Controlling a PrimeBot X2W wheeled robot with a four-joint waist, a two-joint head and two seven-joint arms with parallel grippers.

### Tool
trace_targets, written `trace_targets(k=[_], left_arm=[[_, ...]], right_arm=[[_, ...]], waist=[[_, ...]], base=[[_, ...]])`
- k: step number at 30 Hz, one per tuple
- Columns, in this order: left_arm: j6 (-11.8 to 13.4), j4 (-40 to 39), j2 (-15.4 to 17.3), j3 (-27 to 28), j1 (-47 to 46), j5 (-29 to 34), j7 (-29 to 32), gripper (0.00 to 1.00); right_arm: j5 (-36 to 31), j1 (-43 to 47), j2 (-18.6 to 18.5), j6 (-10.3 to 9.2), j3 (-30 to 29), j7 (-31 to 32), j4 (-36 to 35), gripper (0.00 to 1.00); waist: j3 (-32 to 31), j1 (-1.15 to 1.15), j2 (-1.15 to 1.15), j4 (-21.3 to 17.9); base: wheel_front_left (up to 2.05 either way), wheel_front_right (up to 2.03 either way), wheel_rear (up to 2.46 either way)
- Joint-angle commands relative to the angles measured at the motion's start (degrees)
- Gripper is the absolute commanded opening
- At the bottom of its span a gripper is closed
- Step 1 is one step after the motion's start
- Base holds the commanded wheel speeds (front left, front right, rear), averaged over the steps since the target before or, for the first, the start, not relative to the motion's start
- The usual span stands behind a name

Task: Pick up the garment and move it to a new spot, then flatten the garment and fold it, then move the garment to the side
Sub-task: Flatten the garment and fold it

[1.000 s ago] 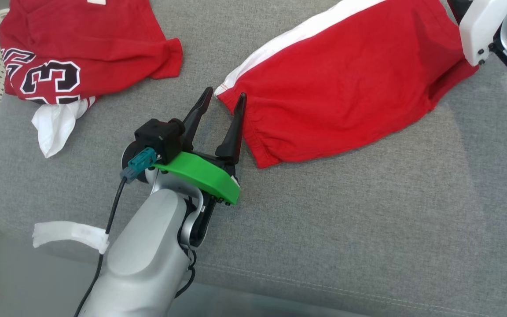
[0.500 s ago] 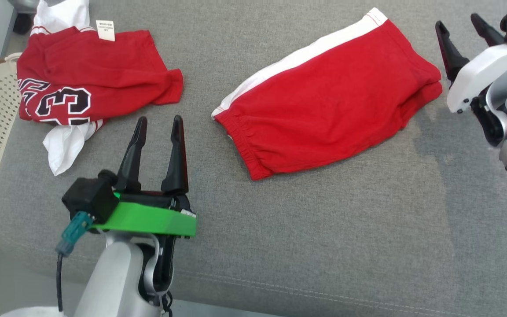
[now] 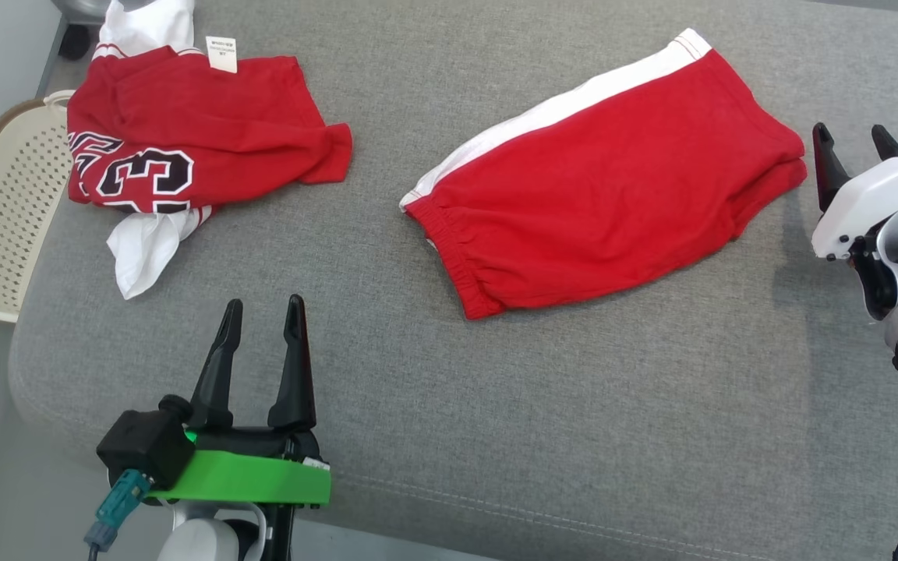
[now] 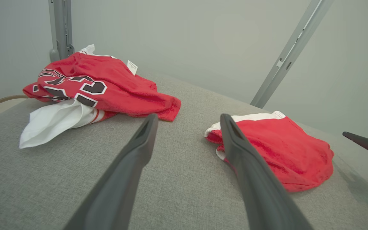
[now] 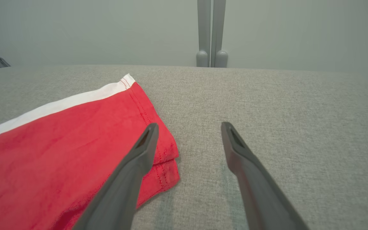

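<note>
Left pincer (image 3: 263,304) gapes; jersey (image 3: 207,117) lies beside basket (image 3: 5,210).

Black-and-white "3" on red jersey (image 3: 207,125)

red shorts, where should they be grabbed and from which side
Probably the red shorts at both ends: the gathered waistband from the left with the left gripper, the doubled leg hem from the right with the right gripper; both lie thick, exposed.
</note>
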Motion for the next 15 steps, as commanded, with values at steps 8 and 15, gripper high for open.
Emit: trace_targets(k=[8, 15], left_arm=[[-0.3, -1.8, 0.0, -0.4, -0.1, 2.3, 0.0, 1.00], [-0.4, -1.4, 0.0, -1.6, -0.8, 2.7, 0.0, 1.00]], right_arm=[[-1.7, 0.8, 0.8, -0.08, -3.2, -0.2, 3.0, 1.00], [-2.0, 0.0, 1.9, -0.08, -4.8, 1.1, 3.8, 0.86]], waist=[[2.6, 0.00, 0.00, 2.5], [3.6, 0.00, 0.00, 3.0]], base=[[0.00, 0.00, 0.00], [0.00, 0.00, 0.00]])
